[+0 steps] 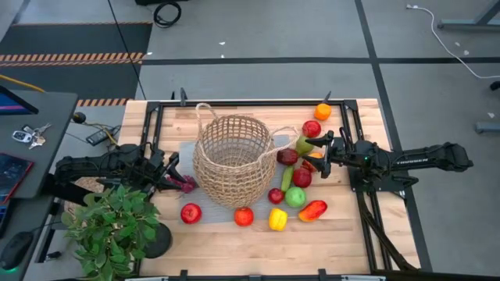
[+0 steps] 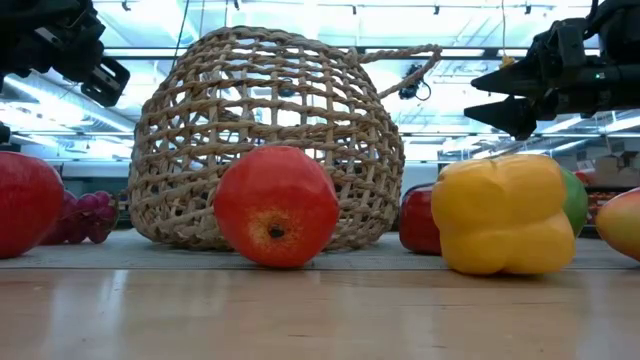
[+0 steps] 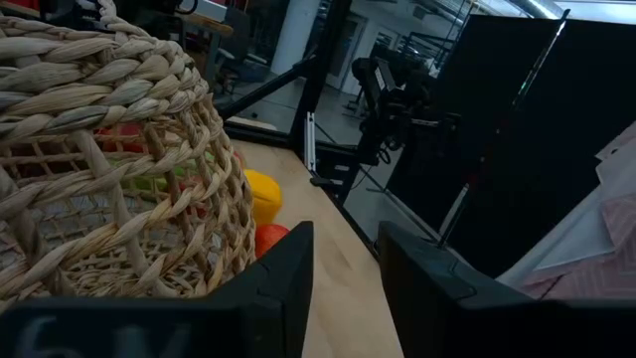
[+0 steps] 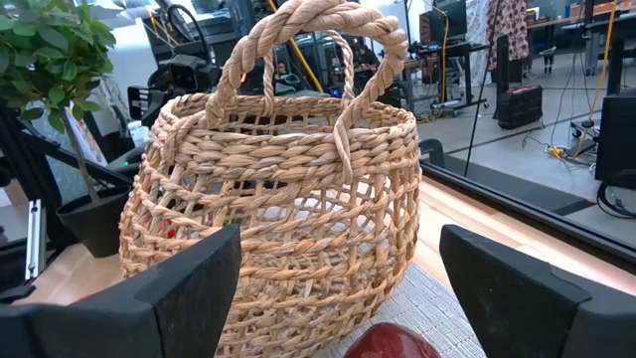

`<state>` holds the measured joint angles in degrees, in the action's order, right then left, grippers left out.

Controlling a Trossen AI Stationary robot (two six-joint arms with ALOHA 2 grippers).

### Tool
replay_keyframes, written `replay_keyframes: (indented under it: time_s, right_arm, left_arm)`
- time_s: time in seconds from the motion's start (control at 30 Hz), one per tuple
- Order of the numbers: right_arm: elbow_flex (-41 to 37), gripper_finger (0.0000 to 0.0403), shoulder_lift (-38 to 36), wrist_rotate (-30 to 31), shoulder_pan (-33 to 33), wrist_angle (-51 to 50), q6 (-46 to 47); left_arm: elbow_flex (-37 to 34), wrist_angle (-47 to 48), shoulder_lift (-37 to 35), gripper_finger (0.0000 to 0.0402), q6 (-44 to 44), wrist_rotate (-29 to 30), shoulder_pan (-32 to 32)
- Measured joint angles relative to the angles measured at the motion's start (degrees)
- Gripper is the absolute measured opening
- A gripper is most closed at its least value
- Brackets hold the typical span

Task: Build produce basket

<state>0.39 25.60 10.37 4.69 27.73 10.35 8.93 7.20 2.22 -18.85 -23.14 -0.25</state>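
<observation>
A bushy green potted plant [image 1: 109,226] stands at the table's [image 1: 234,246] front left corner. Just behind it the left arm is held well above the table and stretched toward the centre, its left gripper [image 1: 173,173] held near the basket's left wall with the fingers a narrow gap apart and nothing between them; a dark-red bunch [image 1: 186,184] lies beside its tip. The basket [image 1: 233,160], round, tan, of open rope-like wicker with thin loop handles, sits at the table's middle on a grey mat [image 1: 205,209]. Along the front of it lie glossy, smooth toy pieces: a red apple [image 1: 191,212], another red apple [image 1: 244,216], a lobed yellow pepper [image 1: 277,219]. Right of the basket the right arm reaches in level from the right edge; the right gripper [image 1: 319,153] hovers with fingers spread wide and empty above the produce [image 1: 297,183] clustered there.
</observation>
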Motion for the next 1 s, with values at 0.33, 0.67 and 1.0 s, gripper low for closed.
replay_keyframes:
  time_s: [0.33, 0.67, 1.0]
  right_arm:
    - [0.0, 0.0348, 0.0, 0.0, 0.0, 0.0, 0.0]
    - [0.0, 0.0348, 0.0, 0.0, 0.0, 0.0, 0.0]
    - [0.0, 0.0348, 0.0, 0.0, 0.0, 0.0, 0.0]
  left_arm:
    - [0.0, 0.0, 0.0, 0.0121, 0.0, 0.0, 0.0]
    - [0.0, 0.0, 0.0, 0.0121, 0.0, 0.0, 0.0]
    - [0.0, -5.4, 0.0, 0.0121, -1.4, 3.8, 0.0]
